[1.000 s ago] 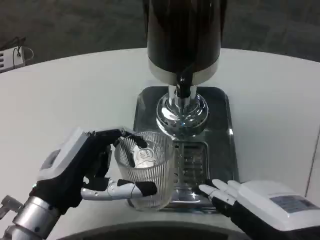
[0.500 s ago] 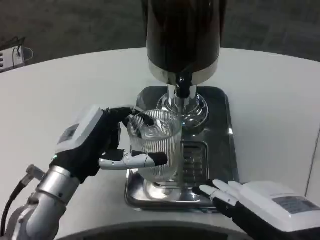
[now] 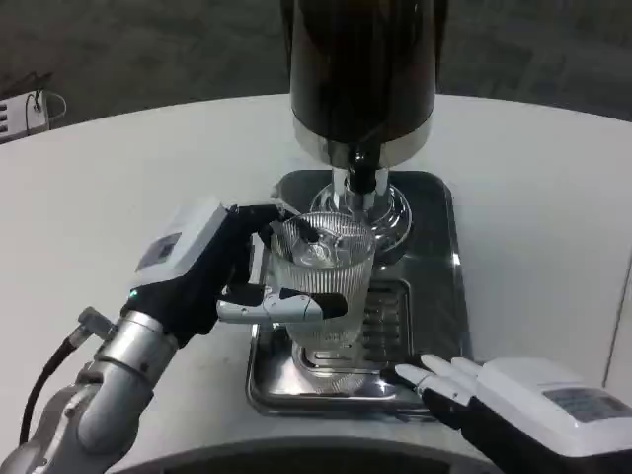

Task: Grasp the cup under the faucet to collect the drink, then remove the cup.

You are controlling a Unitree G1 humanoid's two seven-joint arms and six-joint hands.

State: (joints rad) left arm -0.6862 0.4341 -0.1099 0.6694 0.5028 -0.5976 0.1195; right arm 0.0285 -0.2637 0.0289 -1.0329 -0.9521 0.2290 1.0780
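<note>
A clear ribbed glass cup (image 3: 324, 276) is held upright by my left hand (image 3: 212, 267), whose fingers wrap its side. The cup sits over the drip tray (image 3: 434, 296), just in front of and below the black faucet spout (image 3: 363, 178) of the dark drink dispenser (image 3: 360, 69). No liquid shows in the cup. My right hand (image 3: 494, 395) rests at the tray's front right corner with its fingers stretched out and holds nothing.
The steel tray has a slotted grate (image 3: 380, 316) and the dispenser's chrome base (image 3: 380, 212) at its back. White table (image 3: 118, 188) spreads to both sides. A small object with cables (image 3: 25, 114) lies at the far left edge.
My left hand has carried the cup back and to the right, from the tray's front left edge to a spot in front of the spout. The right hand has stayed put.
</note>
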